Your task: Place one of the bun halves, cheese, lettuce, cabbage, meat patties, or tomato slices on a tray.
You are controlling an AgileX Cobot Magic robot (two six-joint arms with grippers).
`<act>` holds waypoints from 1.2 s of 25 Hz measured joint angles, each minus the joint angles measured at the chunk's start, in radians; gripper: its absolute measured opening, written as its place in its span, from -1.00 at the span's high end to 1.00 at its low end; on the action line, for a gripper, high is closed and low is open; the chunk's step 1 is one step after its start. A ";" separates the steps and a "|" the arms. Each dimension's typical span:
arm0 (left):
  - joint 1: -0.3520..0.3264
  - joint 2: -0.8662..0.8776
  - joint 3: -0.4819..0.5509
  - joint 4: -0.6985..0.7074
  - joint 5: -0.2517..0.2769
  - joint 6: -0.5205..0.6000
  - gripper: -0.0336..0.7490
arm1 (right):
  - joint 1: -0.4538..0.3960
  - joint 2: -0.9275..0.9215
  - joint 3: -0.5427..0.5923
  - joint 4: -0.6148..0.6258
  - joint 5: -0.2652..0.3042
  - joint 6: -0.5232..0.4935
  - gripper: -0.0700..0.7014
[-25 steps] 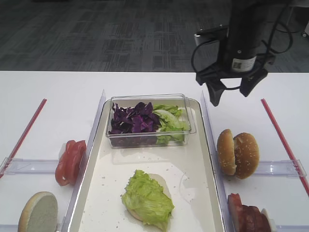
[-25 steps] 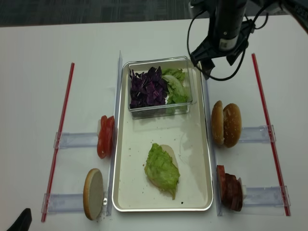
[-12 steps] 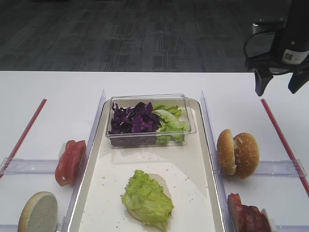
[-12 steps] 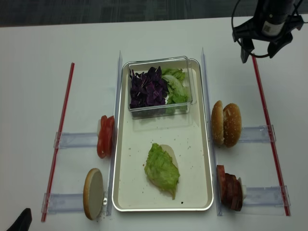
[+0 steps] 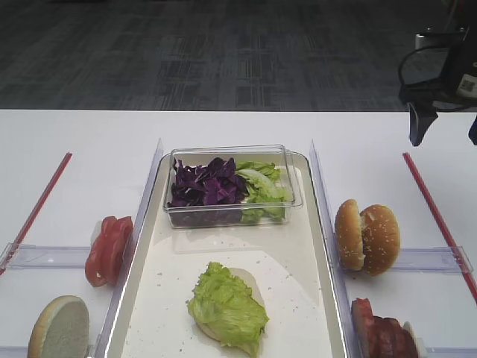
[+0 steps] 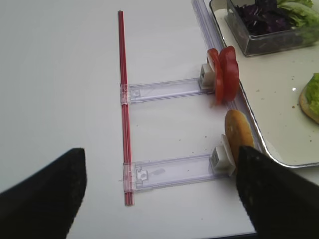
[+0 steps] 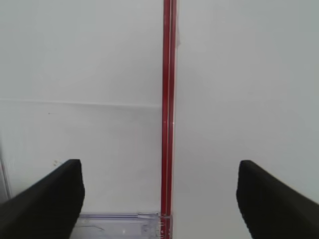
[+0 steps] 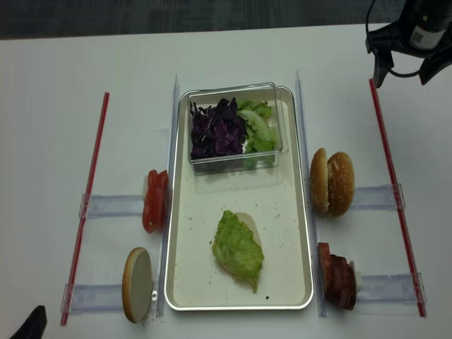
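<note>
The cream-white tray lies mid-table. On it, a frilly lettuce leaf covers a flat bun half. Purple cabbage fills the left of a clear tub at the tray's far end. Tomato slices and a bun half stand left of the tray. Seeded bun halves and meat patties stand right of it. My right gripper hangs open and empty at the far right. My left gripper is open and empty above the table, left of the tray.
A red strip runs under my right gripper, and another red strip runs along the left side. Clear plastic rails hold the food stacks. More lettuce fills the tub's right side.
My right gripper has swung from the tub's right edge out to the far right, over the red strip, with its jaws still apart. The food has not moved.
</note>
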 joint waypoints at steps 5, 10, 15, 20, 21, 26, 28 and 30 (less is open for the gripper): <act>0.000 0.000 0.000 0.000 0.000 0.000 -0.53 | 0.000 0.000 0.000 0.006 0.001 0.002 -0.84; 0.000 0.000 0.000 0.000 0.000 0.000 -0.53 | 0.000 -0.013 0.000 0.006 0.001 0.011 -0.85; 0.000 0.000 0.000 0.000 0.000 0.000 -0.53 | 0.000 -0.089 0.000 0.010 0.002 0.012 -0.85; 0.000 0.000 0.000 0.000 0.000 0.000 -0.53 | 0.000 -0.187 0.000 0.012 0.011 0.016 -0.85; 0.000 0.000 0.000 0.000 0.000 0.000 -0.53 | 0.000 -0.205 0.000 0.012 0.013 0.016 -0.85; 0.000 0.000 0.000 0.000 0.000 0.000 -0.53 | 0.000 -0.327 0.034 0.012 0.020 0.016 -0.85; 0.000 0.000 0.000 0.000 0.000 0.000 -0.53 | 0.000 -0.381 0.077 0.012 0.020 0.016 -0.85; 0.000 0.000 0.000 0.000 0.000 0.000 -0.53 | 0.000 -0.445 0.120 0.010 0.020 0.016 -0.85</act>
